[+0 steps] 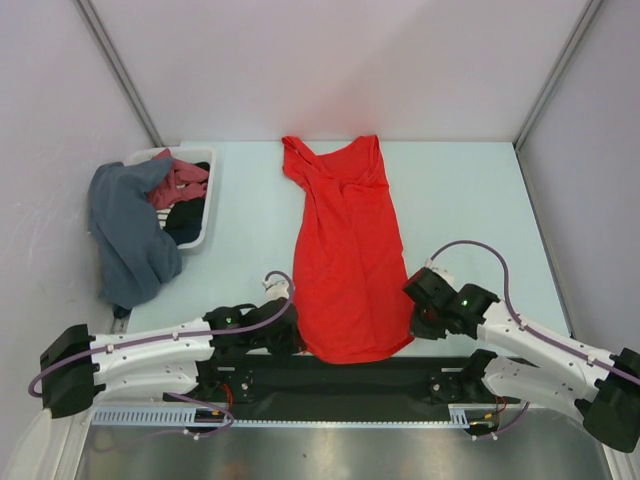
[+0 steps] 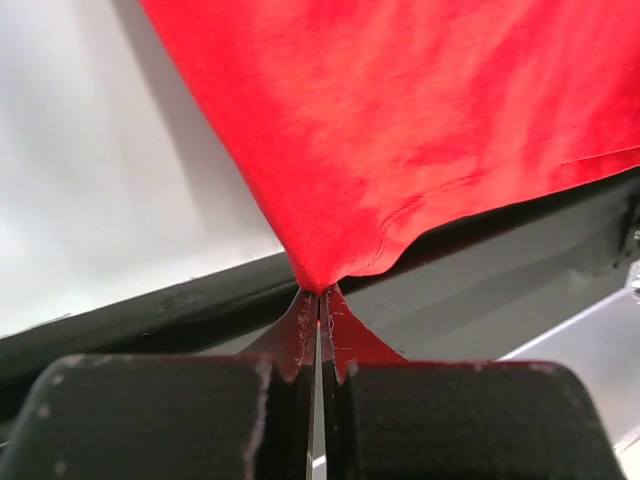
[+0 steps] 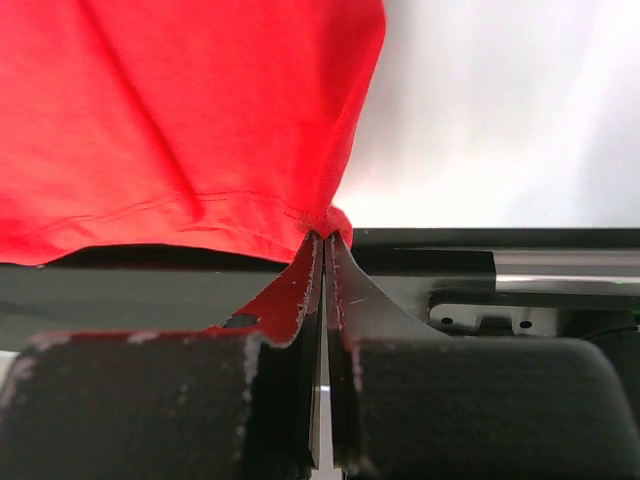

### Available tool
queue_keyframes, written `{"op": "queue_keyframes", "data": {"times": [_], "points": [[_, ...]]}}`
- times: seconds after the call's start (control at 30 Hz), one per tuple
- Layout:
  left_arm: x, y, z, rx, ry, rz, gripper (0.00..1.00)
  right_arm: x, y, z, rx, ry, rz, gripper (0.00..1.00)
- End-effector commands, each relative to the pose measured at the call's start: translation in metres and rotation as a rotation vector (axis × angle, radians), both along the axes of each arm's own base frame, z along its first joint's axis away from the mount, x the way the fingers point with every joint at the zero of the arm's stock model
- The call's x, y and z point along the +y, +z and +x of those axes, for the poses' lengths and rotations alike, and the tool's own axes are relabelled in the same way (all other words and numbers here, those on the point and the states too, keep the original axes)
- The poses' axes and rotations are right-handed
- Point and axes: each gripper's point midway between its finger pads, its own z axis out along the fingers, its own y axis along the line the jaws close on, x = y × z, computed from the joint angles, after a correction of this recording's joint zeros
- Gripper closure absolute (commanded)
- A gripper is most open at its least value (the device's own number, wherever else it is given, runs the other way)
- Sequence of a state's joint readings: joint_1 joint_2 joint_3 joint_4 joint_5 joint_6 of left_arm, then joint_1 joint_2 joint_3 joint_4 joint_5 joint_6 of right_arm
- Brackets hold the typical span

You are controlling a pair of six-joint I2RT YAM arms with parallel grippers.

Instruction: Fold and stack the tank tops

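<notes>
The bright red tank top (image 1: 347, 255) lies flat and lengthwise on the table, straps at the far end and hem towards the arms. My left gripper (image 1: 296, 341) is at the hem's near left corner. In the left wrist view the gripper (image 2: 318, 293) is shut, pinching a bunched corner of the red cloth (image 2: 420, 130). My right gripper (image 1: 419, 318) is at the hem's right corner. In the right wrist view it (image 3: 325, 238) is shut on the stitched hem edge of the red fabric (image 3: 180, 110). A dark garment (image 1: 186, 222) lies bunched in the basket.
A white plastic basket (image 1: 208, 205) stands at the far left of the table, holding pinkish cloth (image 1: 180, 183). A grey-blue garment (image 1: 130, 232) hangs over its left side. A black strip (image 1: 340, 378) runs along the near table edge between the arm bases.
</notes>
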State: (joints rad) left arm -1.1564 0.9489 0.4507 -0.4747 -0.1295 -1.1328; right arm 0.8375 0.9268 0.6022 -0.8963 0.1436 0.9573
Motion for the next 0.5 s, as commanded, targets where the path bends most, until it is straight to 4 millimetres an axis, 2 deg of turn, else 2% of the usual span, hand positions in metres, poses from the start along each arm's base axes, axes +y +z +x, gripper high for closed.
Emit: {"op": "queue_keyframes", "data": {"times": [0.0,0.17,0.23,0.27,0.33,0.4,0.47], "points": [[-0.014,0.026,0.014,-0.056,0.004,-0.05,1.0,0.003,0.022,0.019,-0.068,0.012,-0.009,1.0],[-0.013,0.048,0.043,-0.123,0.04,-0.042,1.0,0.007,0.042,0.049,-0.128,0.002,0.002,1.0],[-0.008,0.059,0.061,-0.162,0.059,-0.04,1.0,0.006,0.043,0.061,-0.137,0.018,-0.012,1.0],[-0.006,0.061,0.067,-0.173,0.068,-0.035,1.0,0.007,0.053,0.075,-0.168,-0.002,0.005,1.0],[0.001,0.07,0.087,-0.21,0.089,-0.016,1.0,0.007,0.058,0.09,-0.184,0.008,0.007,1.0],[0.008,0.076,0.106,-0.232,0.12,0.001,1.0,0.01,0.065,0.115,-0.204,-0.012,0.025,1.0],[0.009,0.082,0.122,-0.252,0.114,0.028,1.0,0.012,0.061,0.135,-0.204,-0.006,0.013,1.0]]}}
